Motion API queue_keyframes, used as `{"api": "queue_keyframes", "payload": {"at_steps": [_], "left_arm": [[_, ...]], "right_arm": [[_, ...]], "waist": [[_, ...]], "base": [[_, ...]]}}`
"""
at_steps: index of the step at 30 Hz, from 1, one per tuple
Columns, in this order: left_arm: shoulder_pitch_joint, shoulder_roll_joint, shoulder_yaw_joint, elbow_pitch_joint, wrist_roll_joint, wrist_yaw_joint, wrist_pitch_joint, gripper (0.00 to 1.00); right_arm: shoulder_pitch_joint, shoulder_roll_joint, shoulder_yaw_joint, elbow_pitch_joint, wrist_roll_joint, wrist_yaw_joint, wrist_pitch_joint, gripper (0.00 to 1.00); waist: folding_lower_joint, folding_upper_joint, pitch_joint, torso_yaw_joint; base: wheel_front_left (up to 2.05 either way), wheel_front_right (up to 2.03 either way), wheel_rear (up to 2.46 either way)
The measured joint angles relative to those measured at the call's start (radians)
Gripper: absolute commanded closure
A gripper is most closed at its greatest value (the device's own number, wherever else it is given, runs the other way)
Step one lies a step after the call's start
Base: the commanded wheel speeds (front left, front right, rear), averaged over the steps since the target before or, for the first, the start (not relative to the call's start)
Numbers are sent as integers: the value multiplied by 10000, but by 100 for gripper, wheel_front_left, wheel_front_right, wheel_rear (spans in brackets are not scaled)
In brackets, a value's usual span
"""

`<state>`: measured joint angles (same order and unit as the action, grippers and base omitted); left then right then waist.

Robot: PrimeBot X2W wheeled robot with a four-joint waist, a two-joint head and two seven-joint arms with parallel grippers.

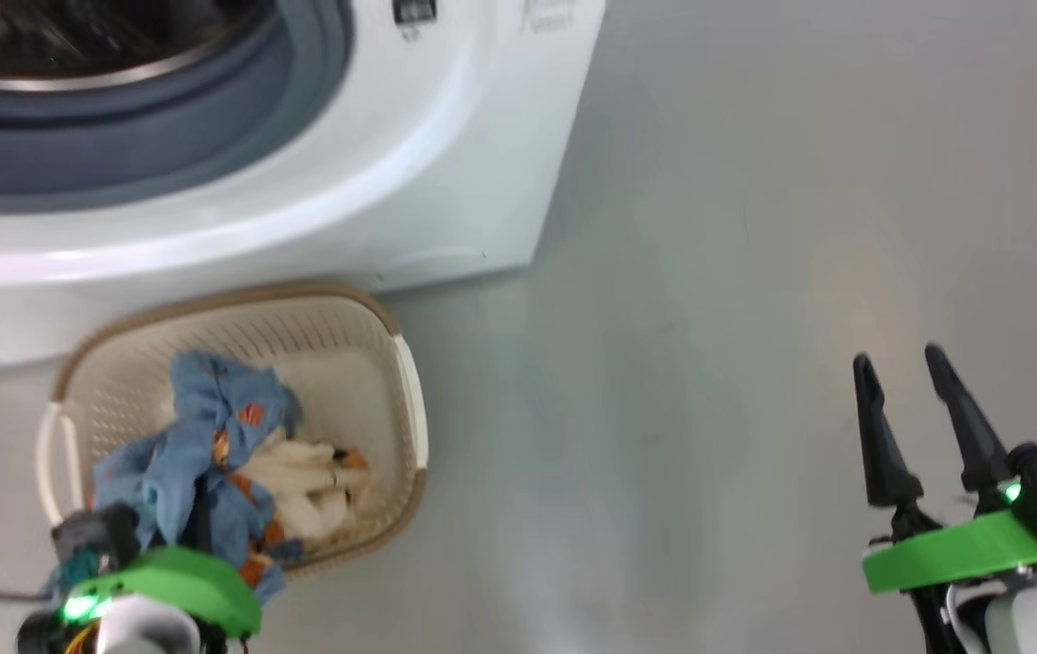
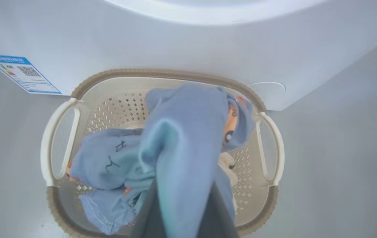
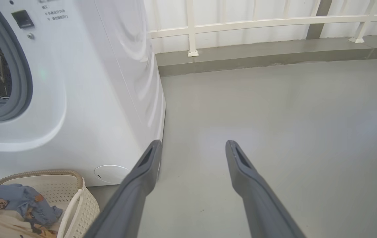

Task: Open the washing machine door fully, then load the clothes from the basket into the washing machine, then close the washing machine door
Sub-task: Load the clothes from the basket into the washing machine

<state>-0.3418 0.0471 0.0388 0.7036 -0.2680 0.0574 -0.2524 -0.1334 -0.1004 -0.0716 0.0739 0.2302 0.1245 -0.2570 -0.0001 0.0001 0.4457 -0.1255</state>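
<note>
The white washing machine [image 1: 446, 182] stands at the upper left, its steel drum [image 1: 74, 36] exposed inside the grey-blue gasket [image 1: 164, 136]. The washing machine door is out of view. In front of it on the floor sits the cream basket [image 1: 409, 400] holding the clothes [image 1: 210, 427], light blue printed fabric over cream cloth. My left gripper [image 1: 201, 513] is at the basket's near side, shut on a blue garment [image 2: 188, 138] that rises out of the basket [image 2: 274, 148] between its fingers [image 2: 147, 218]. My right gripper [image 1: 898, 359] hangs open over bare floor far to the right, nothing between its fingers [image 3: 142, 172].
A blue label sticker [image 2: 21, 72] and a round white cap [image 3: 112, 173] mark the machine's lower front. In the right wrist view, grey floor [image 3: 274, 115] stretches to a low kerb with a white railing [image 3: 257, 23].
</note>
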Motion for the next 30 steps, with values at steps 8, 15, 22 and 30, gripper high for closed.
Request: {"api": "queue_keyframes", "payload": {"at_steps": [8, 15, 22, 30], "left_arm": [[2026, -90, 232, -2161, 88, 176, 0, 100], [3232, -90, -71, -3457, -199, 474, 0, 100], [4155, -84, -282, -4621, -211, 941, 2, 100], [5006, -77, -351, -5618, -173, 1312, 2, 100]], "right_arm": [[861, 132, -2, 82, -31, 0, 0, 0], [1306, 201, -8, 127, -88, 0, 0, 0], [1659, 272, -52, 138, -90, 0, 2, 0], [2156, 284, -132, 128, -196, 0, 2, 0]], "waist": [[0, -1, -1636, 237], [0, -1, -2766, 308], [0, 0, -3567, 296], [0, 0, -4174, 328]], "base": [[0, 0, 0], [0, 0, 0], [0, 0, 0], [0, 0, 0]]}}
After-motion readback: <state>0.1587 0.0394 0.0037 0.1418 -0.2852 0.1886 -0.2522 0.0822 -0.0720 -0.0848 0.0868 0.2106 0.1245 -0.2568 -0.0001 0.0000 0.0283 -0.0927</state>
